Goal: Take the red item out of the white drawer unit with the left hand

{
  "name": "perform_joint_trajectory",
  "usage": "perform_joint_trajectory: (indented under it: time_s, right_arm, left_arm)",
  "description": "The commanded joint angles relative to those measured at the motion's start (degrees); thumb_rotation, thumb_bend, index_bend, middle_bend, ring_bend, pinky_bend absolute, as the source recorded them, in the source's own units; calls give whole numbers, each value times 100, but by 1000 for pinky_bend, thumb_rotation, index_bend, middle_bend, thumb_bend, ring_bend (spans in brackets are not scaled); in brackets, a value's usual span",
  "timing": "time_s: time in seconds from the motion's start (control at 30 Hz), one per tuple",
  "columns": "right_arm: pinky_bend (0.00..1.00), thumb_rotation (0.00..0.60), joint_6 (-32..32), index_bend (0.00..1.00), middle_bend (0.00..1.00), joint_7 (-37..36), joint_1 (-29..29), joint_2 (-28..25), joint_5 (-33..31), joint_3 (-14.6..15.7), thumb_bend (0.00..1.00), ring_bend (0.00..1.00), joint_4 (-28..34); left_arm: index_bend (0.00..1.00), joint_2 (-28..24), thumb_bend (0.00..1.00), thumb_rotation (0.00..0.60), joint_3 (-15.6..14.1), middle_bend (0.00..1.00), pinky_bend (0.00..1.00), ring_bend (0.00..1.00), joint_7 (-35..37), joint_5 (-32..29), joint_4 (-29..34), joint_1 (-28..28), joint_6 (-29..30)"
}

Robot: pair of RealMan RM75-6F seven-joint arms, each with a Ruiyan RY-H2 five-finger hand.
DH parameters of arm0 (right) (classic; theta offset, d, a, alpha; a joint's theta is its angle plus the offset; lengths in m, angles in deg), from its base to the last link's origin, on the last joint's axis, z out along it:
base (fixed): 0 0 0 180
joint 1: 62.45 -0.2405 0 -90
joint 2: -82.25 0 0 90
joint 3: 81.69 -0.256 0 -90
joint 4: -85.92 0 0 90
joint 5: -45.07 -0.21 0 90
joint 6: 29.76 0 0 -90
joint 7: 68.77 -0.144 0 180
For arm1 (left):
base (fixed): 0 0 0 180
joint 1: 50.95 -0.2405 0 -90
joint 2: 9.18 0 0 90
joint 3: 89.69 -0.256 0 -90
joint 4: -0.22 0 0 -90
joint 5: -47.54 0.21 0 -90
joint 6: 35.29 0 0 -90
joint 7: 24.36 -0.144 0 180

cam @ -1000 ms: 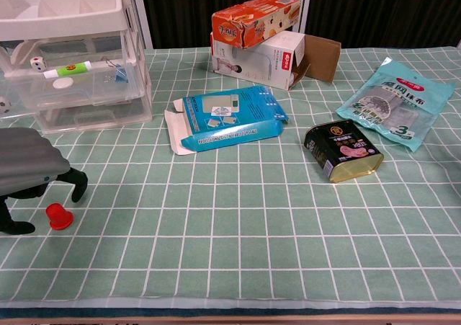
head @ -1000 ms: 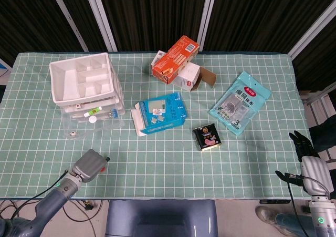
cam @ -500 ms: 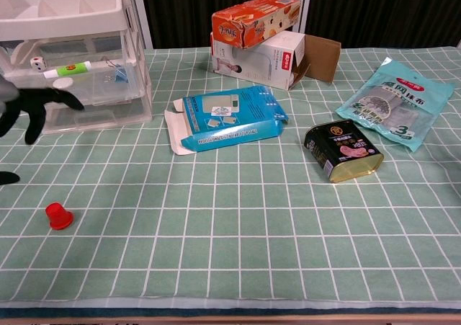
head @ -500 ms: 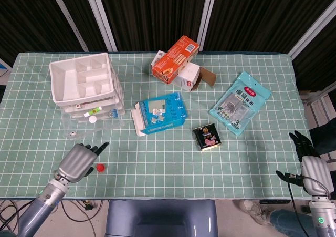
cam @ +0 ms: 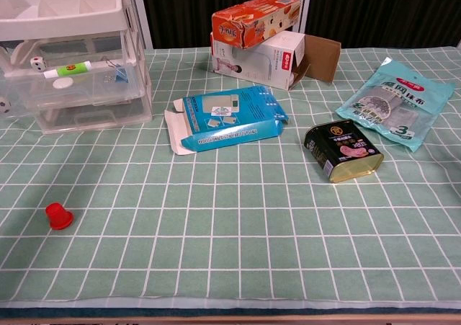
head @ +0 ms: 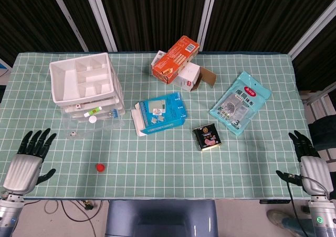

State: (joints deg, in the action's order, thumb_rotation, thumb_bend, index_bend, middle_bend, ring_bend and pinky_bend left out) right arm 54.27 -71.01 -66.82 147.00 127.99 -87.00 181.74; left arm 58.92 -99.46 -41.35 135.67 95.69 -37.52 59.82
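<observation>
Red item (head: 100, 167) is sitting on the tablecloth (head: 168, 168), well apart to the right of left hand (head: 29, 161), whose fingers are spreading wide, holding nothing.

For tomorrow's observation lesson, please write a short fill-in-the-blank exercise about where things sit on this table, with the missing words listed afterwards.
1. The small red item lies on the ____ tablecloth, outside the white drawer unit.
2. The orange box rests on top of a ____ box.
3. The left robot hand holds ____, its fingers spread.
4. The dark tin sits between the ____ box and the pouch.

Missing words: green; white; nothing; blue
</observation>
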Motion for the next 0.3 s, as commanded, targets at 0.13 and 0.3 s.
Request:
perform_joint_trajectory:
  time_s: [0.13, 0.3]
  right_arm:
    - [223, 600, 24, 0, 0, 68, 0, 26, 31, 8, 65, 0, -11]
    - [223, 600, 29, 0, 0, 85, -4, 41, 48, 11, 65, 0, -38]
  left_arm:
    - [0, 107, 71, 600, 282, 0, 0, 0, 350, -263, -202, -158, -56]
    - [0, 130, 64, 600, 398, 0, 0, 0, 369, -380, -202, -210, -212]
